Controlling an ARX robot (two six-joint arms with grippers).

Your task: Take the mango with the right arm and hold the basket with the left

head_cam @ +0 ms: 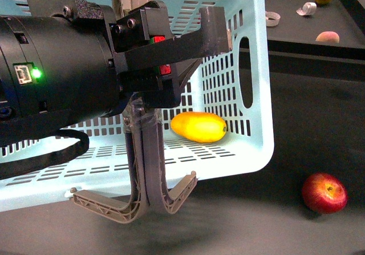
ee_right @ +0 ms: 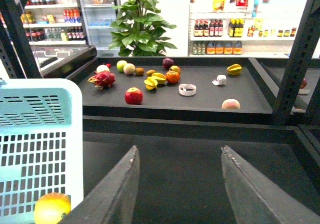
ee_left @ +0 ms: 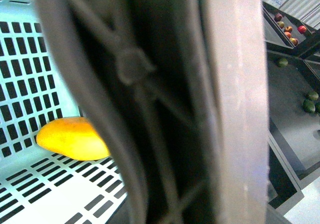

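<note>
mango (head_cam: 198, 127) inside basket (head_cam: 251, 152), left jaws clenched on its handles (head_cam: 149, 169), right jaws released, red apple (head_cam: 324, 193) beside basket

We find the mango (head_cam: 198, 127) inside the basket (head_cam: 228, 89), on its floor near the right wall. The basket is at the left; an apple (head_cam: 324, 193) lies on the table (head_cam: 308, 129) right of it, nearer us. Behind, a shelf (head_cam: 291, 24) carries more fruit (head_cam: 327, 37).

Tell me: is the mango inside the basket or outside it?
Inside. The mango lies on the slotted floor of the basket, with its walls around it. The left wrist view shows the same.
</note>
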